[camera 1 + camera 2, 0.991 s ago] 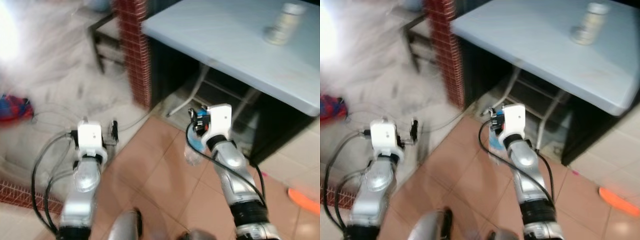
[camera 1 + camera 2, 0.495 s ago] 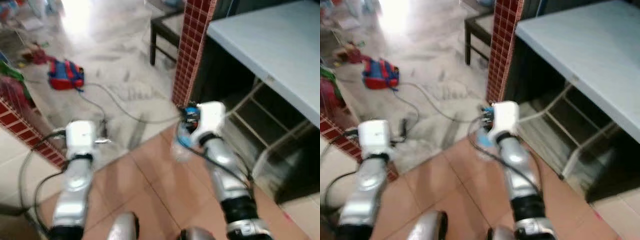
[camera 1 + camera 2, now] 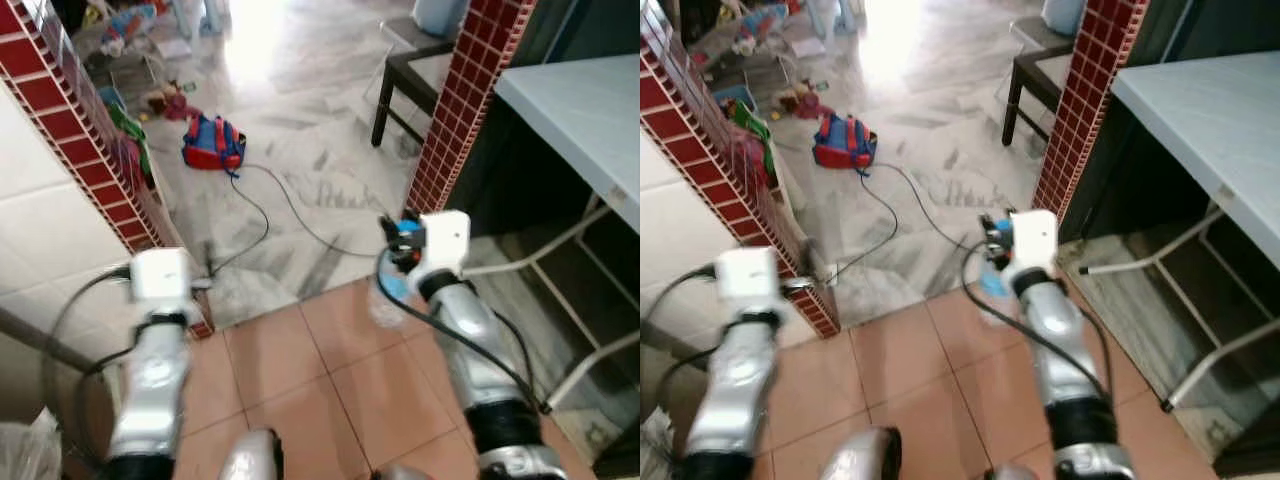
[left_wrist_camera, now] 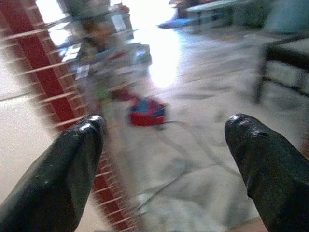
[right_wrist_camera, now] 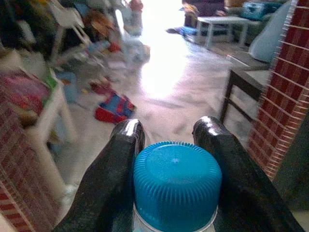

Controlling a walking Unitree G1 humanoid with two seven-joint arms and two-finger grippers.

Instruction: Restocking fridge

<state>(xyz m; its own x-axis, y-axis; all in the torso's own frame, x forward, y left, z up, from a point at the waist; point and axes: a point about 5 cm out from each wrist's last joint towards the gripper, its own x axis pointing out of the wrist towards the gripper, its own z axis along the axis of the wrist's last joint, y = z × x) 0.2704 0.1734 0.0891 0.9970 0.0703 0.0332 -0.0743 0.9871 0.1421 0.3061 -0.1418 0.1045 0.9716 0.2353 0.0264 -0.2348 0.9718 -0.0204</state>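
My right gripper [image 5: 169, 137] is shut on a clear plastic bottle with a blue cap [image 5: 176, 182]; its two black fingers [image 5: 124, 145] press the neck from both sides. From the head the bottle [image 3: 386, 298] hangs below the right wrist, above the tiled floor. My left gripper [image 4: 164, 145] is open with nothing between its fingers, held out over the floor beside a red brick wall end [image 3: 120, 170]. The left wrist [image 3: 160, 275] is low on the left.
A pale table [image 3: 580, 110] stands at the right beside a red brick pillar [image 3: 465, 100]. A dark stool [image 3: 410, 75] is behind it. A red and blue bag [image 3: 212, 143] and a cable [image 3: 290, 205] lie on the marble floor. Clutter sits far left.
The whole view has swung left: the table has slid to the right edge, and the brick wall end and bag have come into sight. Both arms keep their pose, bottle still held.
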